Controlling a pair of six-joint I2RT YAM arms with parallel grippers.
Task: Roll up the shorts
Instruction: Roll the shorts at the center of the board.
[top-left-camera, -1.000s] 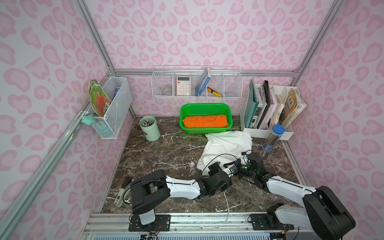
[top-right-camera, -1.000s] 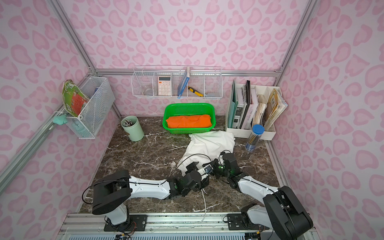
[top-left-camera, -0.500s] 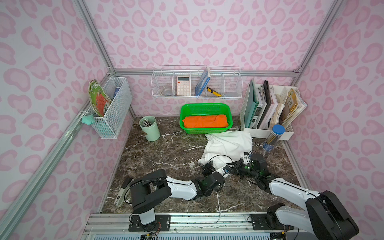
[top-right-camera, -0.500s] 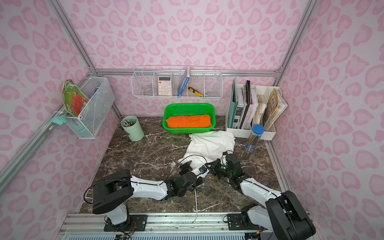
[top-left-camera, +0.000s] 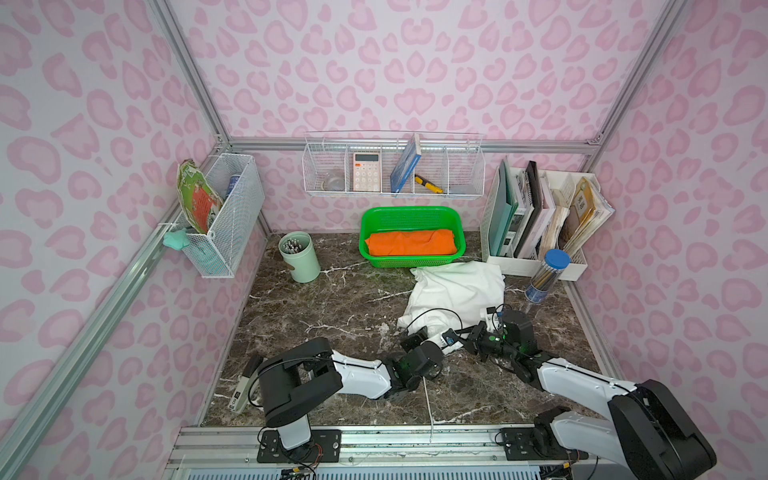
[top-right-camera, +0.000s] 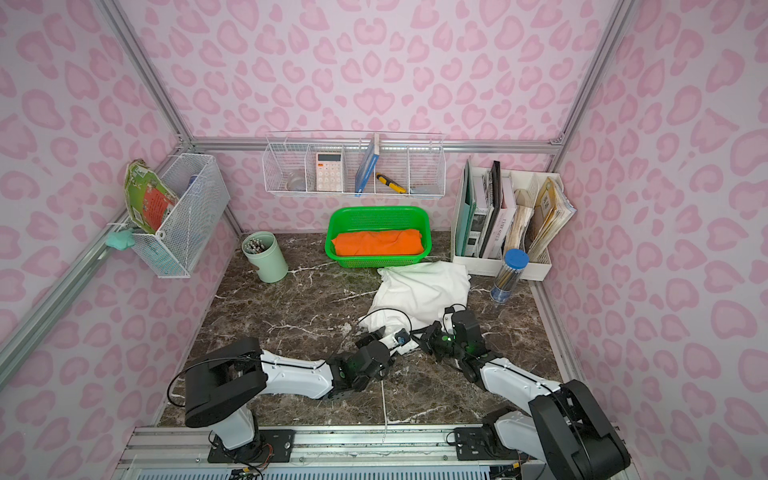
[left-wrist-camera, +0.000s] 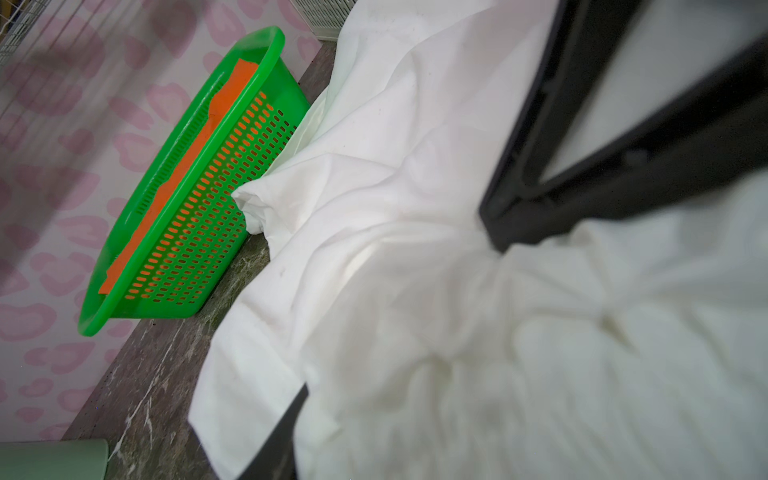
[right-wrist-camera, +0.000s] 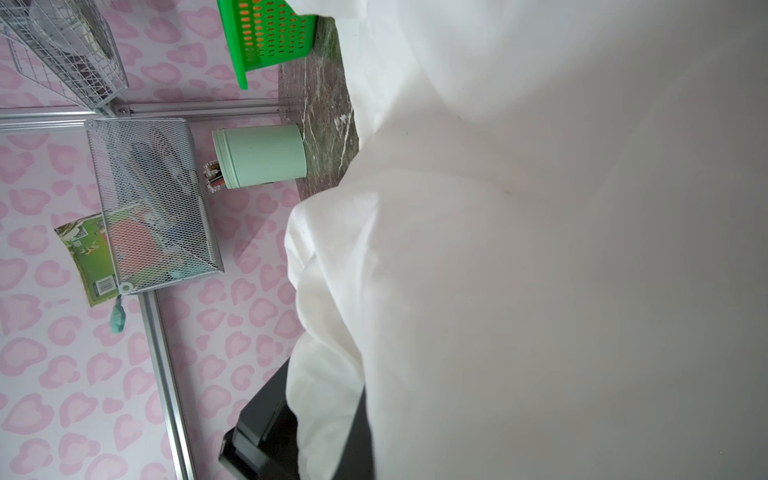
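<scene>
Right now the shorts (top-left-camera: 457, 291) lie crumpled on the bench (top-left-camera: 324, 307), right of its middle, as both top views show. Their far edge sits up against the green basket (top-left-camera: 365, 245), which holds an orange cloth (top-left-camera: 411, 243). Their near edge is at my two sets of jaws, which sit close together, side by side.

My left jaws are at the near left corner of the heap. From the left wrist, one black finger (left-wrist-camera: 582, 124) lies on top of the cloth and a second finger (left-wrist-camera: 282, 436) pokes out from under a fold, with bunched fabric between them. They stand apart, and I cannot tell whether they pinch it.

My right jaws are closed tight on the near edge of the shorts (right-wrist-camera: 498, 249). White cloth drapes across more than half of the right wrist view and runs down beside a dark finger (right-wrist-camera: 266, 424).

A thin white drawstring (top-left-camera: 428, 403) trails from beside my left wrist to the bench's front edge. A pale green cup (top-left-camera: 301, 262) stands well left of the shorts.
</scene>
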